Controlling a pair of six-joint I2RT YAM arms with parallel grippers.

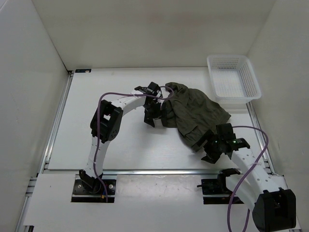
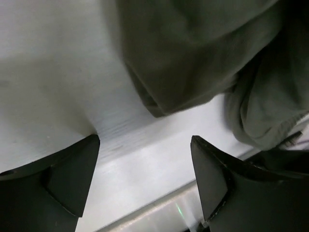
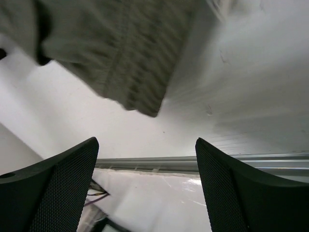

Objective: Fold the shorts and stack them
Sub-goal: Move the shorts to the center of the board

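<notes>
The olive shorts (image 1: 195, 113) are found crumpled right of centre on the table (image 1: 120, 150), the long axis running diagonally. The left gripper (image 2: 145, 140) is placed at the far-left end and the right gripper (image 3: 147, 141) at the near hem (both spread apart, nothing gripped).

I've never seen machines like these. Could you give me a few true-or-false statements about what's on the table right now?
1. The shorts lie inside the basket. False: they lie on the table beside it.
2. The left gripper and the right gripper are both open and hold nothing. True.
3. The shorts are neatly folded. False: they are a crumpled heap.
4. The basket is empty. True.
</notes>
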